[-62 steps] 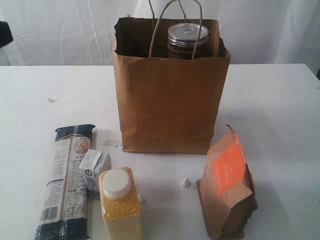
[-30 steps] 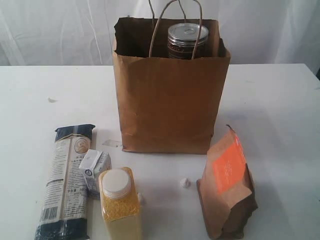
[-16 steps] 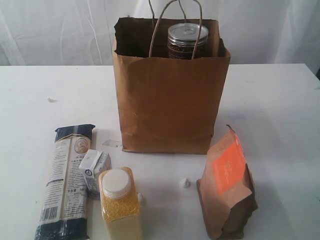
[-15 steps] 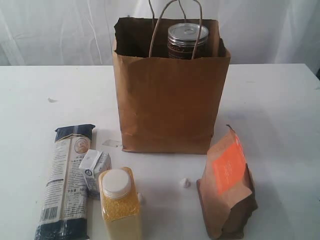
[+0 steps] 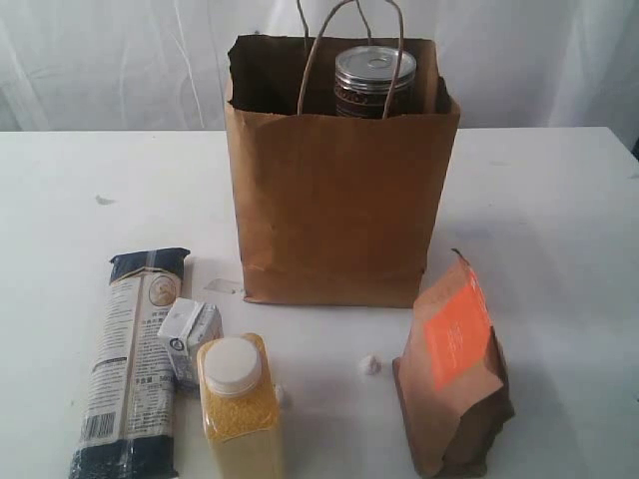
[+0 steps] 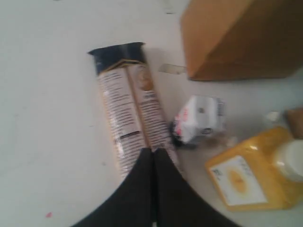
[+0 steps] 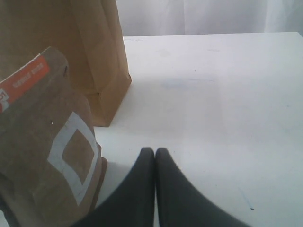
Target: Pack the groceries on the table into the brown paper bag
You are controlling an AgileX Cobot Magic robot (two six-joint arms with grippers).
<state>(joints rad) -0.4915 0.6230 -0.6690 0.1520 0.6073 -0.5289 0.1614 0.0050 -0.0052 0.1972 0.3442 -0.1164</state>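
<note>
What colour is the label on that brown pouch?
Orange, on the brown pouch; clearest in the exterior view.

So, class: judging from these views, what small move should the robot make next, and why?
Probably open the left jaws: they are shut and empty, pointing at the pasta packet, which lies on the table outside the paper bag.

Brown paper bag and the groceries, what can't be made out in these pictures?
- Brown paper bag interior, exterior view: its front wall hides all but the top of the silver-topped tin.
- Pasta packet, exterior view: bottom edge cuts its near end; left wrist view: shut left gripper covers it.
- Small white carton print: too small in exterior view, blurred in left wrist view.
- Brown pouch, right wrist view: cut by the frame edge.
</note>
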